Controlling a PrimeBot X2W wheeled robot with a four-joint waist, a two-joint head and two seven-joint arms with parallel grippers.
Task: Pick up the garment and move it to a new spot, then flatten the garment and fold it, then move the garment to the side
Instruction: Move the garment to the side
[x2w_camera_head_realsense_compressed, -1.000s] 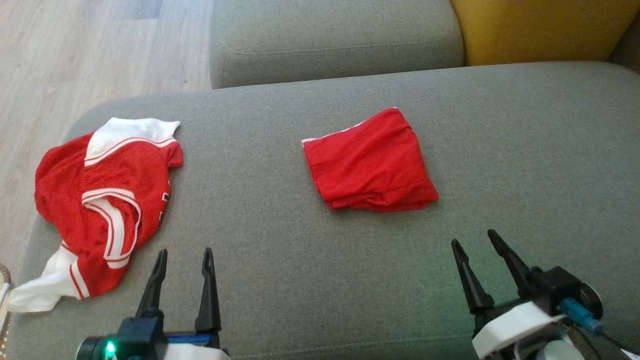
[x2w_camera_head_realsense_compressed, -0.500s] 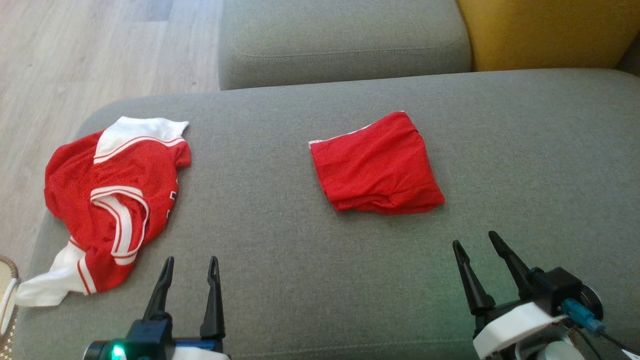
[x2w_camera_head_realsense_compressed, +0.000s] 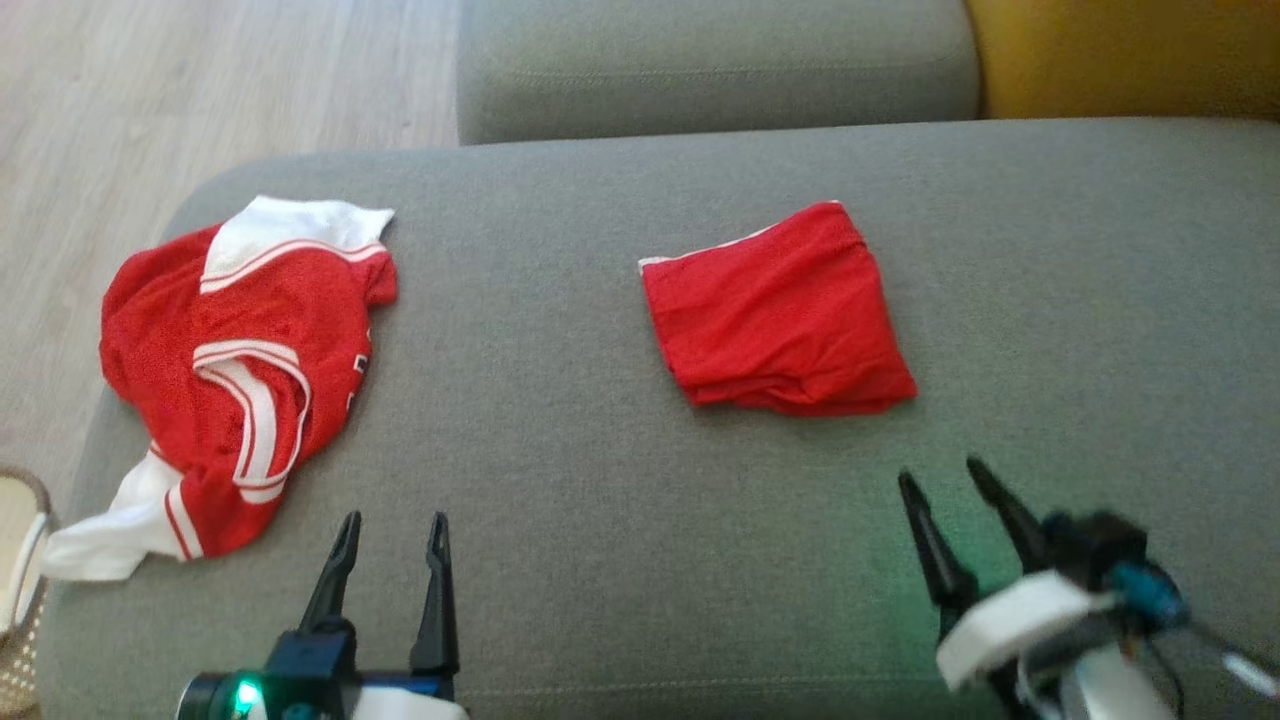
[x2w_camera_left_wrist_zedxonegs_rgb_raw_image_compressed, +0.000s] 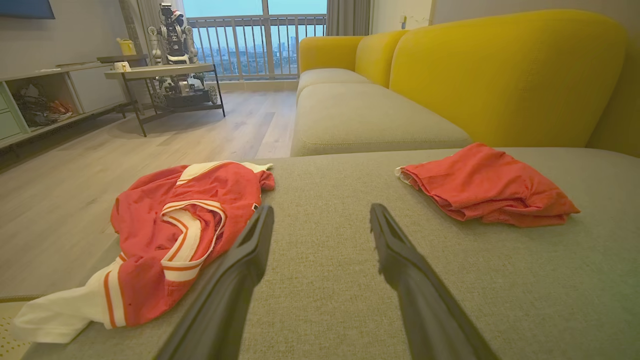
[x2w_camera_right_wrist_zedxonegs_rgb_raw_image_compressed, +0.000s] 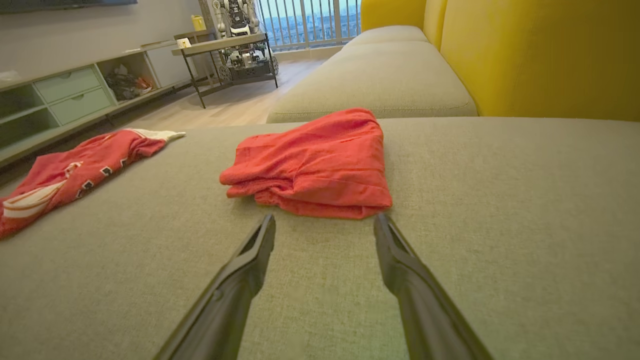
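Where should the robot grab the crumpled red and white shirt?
Probably the raised striped fold in the middle of the crumpled shirt, coming down from above with the left gripper, the nearer one. That bunched ridge stands up off the sofa cushion, so the fingers can close around it.

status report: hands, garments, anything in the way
Left hand open, empty, beside crumpled jersey. Right hand open, empty, short of folded red garment. Nothing blocking either.

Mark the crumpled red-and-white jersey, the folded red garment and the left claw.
crumpled red-and-white jersey (x2w_camera_head_realsense_compressed: 165, 335), head view, red body fabric.
folded red garment (x2w_camera_head_realsense_compressed: 775, 310), head view, middle of top layer.
left claw (x2w_camera_head_realsense_compressed: 393, 518), head view, midway between fingertips.
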